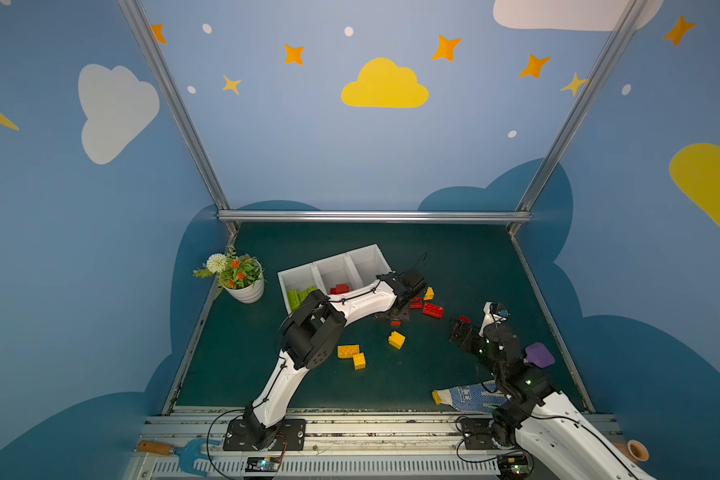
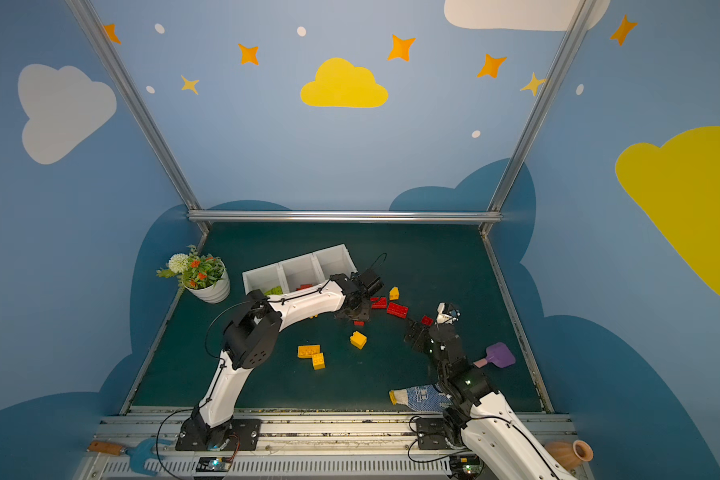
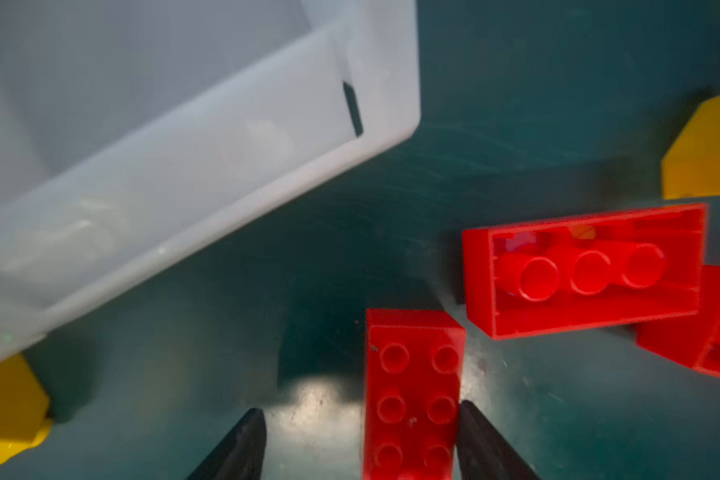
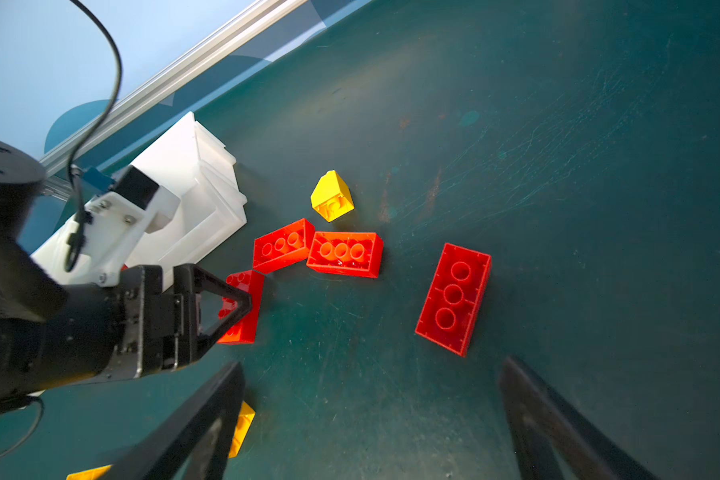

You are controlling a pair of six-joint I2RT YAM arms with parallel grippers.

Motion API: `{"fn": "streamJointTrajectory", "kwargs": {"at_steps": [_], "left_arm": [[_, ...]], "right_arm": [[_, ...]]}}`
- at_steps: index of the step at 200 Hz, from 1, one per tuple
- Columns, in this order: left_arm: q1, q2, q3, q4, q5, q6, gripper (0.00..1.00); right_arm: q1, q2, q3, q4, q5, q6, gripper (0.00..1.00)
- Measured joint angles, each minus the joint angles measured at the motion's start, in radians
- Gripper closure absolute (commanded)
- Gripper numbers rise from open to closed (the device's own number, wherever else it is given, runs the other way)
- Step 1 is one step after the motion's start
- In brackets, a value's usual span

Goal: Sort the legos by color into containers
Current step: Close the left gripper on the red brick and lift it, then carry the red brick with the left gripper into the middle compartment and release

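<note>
Three joined white containers (image 1: 329, 258) stand at the back left of the mat. The left one holds lime green legos (image 1: 300, 296) and the middle one red legos (image 1: 339, 288). My left gripper (image 3: 362, 440) is open and low over the mat just right of the bins, astride a red lego (image 3: 412, 395). One finger (image 3: 479, 440) touches the brick and the other stands apart. More red legos (image 4: 345, 253) and a yellow one (image 4: 332, 195) lie beside it. My right gripper (image 4: 373, 370) hangs open with nothing in it, near another red lego (image 4: 454, 299).
Three yellow legos (image 1: 352, 354) lie mid-mat. A flower pot (image 1: 246, 291) stands at the left edge, a dotted glove (image 1: 470, 397) lies at the front right, and a purple object (image 1: 539, 355) is beside my right arm. Metal rails border the mat.
</note>
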Motion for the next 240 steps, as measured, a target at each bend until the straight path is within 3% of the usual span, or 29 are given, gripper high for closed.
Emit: {"fn": "streamJointTrajectory", "kwargs": {"at_steps": [30,70,118,177,205,240], "left_arm": [[-0.001,0.017,-0.002,0.008,0.004,-0.011,0.53],[-0.002,-0.011,-0.056,0.052,-0.005,-0.013,0.63],[-0.002,-0.096,-0.144,0.065,-0.008,-0.009,0.67],[0.017,-0.313,-0.227,0.085,-0.014,0.020,0.68],[0.073,-0.408,-0.262,0.085,-0.027,0.040,0.69],[0.205,-0.490,-0.301,0.084,-0.026,0.067,0.69]], "right_arm": [[0.000,0.000,-0.001,0.000,0.000,0.003,0.07],[0.000,0.002,-0.006,0.012,-0.002,0.014,0.07],[-0.001,0.024,-0.016,0.035,-0.009,0.014,0.07],[-0.002,0.073,-0.018,0.063,-0.027,0.014,0.07],[-0.002,0.087,-0.018,0.072,-0.031,0.014,0.07],[-0.002,0.098,-0.018,0.084,-0.039,0.012,0.07]]}}
